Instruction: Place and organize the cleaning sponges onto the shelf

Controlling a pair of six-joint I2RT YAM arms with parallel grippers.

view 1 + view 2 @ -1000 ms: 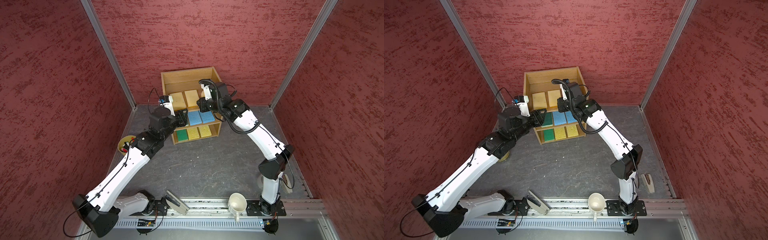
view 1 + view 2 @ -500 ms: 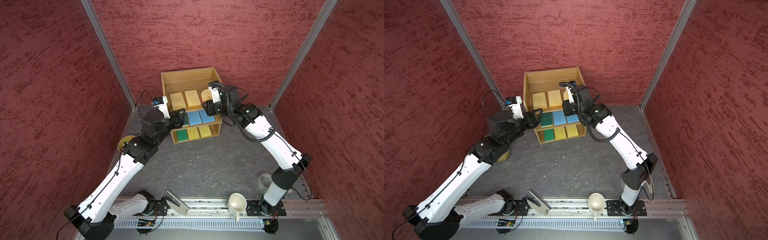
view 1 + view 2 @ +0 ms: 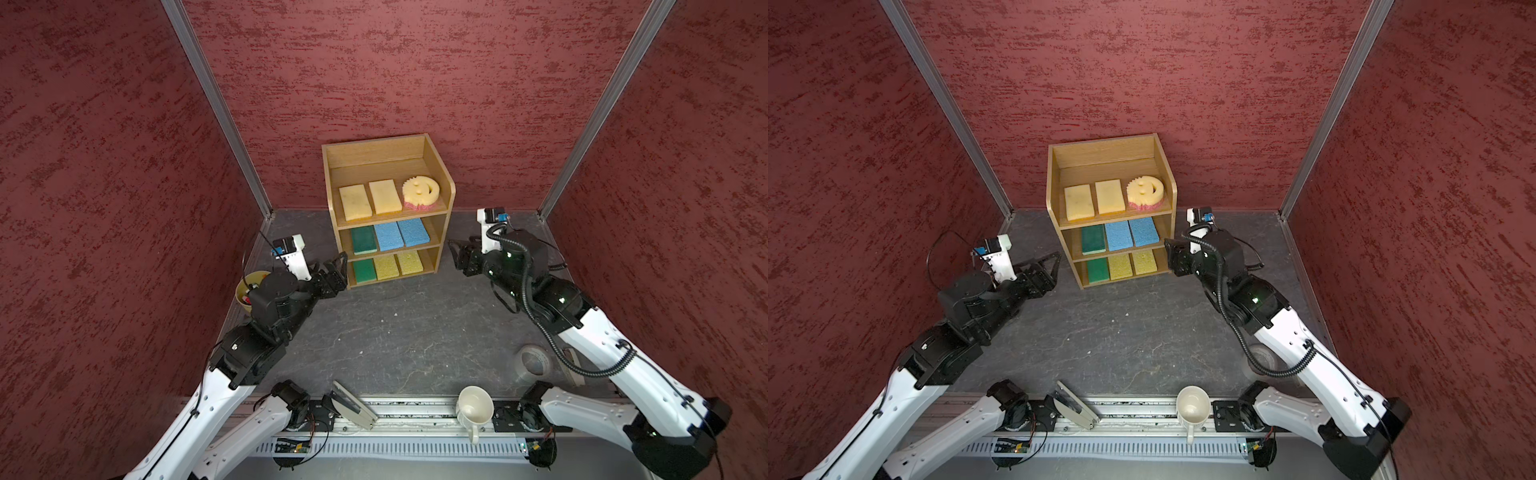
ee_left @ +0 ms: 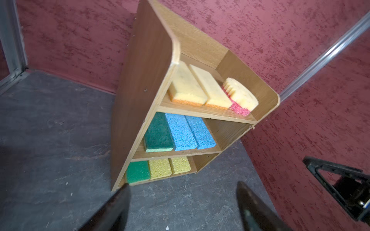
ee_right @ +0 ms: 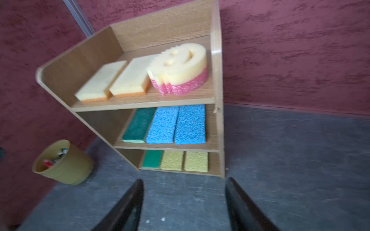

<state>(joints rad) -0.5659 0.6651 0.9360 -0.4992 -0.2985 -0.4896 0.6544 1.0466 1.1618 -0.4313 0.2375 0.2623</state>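
— Nine cleaning sponges (image 3: 413,232), all on the shelf (image 3: 376,157)? What do both top views give?

— All nine, three to a tier; the shelf stands against the far wall. Top tier, left to right: two tan sponges (image 3: 355,202), then the smiley sponge (image 3: 420,192). Middle: a green sponge (image 3: 364,240), then two blue sponges (image 3: 389,236). Bottom: another green one, then two yellow sponges (image 3: 386,267). The left gripper (image 3: 341,270) hovers in front of the shelf toward its left side, the right gripper (image 3: 455,257) toward its right side. Both have their jaws apart and hold nothing. A yellow cup (image 3: 245,286) shows in a top view by the left wall, partly behind the left arm.

— And the left wrist view?

— Its fingers (image 4: 118,208) are spread wide over the grey tabletop (image 4: 50,130), nothing between them. It shows the sponges' front edges, which the top views show less clearly: orange layers under the tan pair, pink under the smiley, pale green under the middle green one.

— The right wrist view?

— Slightly blurred. Jaws wide apart, empty. Same coloured layers, plus the yellow cup (image 5: 66,166) on the tabletop left of the shelf, its inside in sight: small items, one red; what they are I cannot tell.
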